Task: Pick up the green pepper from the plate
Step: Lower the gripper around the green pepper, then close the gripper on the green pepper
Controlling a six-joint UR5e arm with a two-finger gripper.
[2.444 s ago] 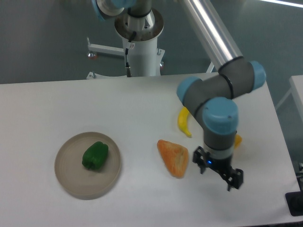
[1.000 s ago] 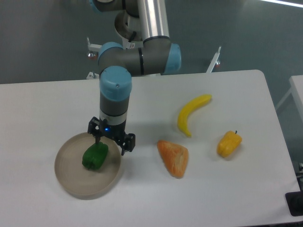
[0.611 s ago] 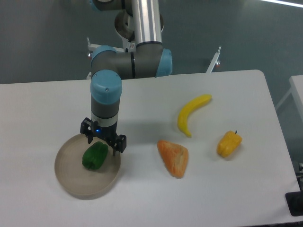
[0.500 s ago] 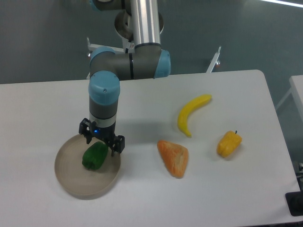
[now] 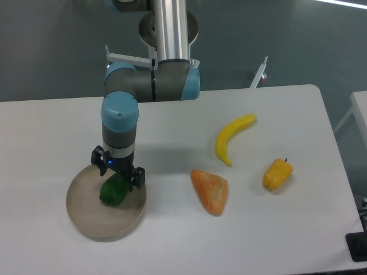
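The green pepper [image 5: 113,191], dark and glossy, lies on the round beige plate [image 5: 86,215] at the table's front left. My gripper [image 5: 118,173] hangs straight over the pepper's upper part. Its two black fingers are spread, one near the plate's back rim on the left, one at the pepper's right. The jaws are open and nothing is held. The gripper body hides the pepper's top edge.
To the right of the plate lies an orange wedge-shaped item [image 5: 210,191]. A yellow banana [image 5: 231,137] lies further back, and a yellow-orange pepper [image 5: 277,174] sits at the right. The arm's base column [image 5: 170,28] stands at the back edge.
The arm swung from the table's right side over to the plate, then crept further left and down until the open gripper came over the green pepper.
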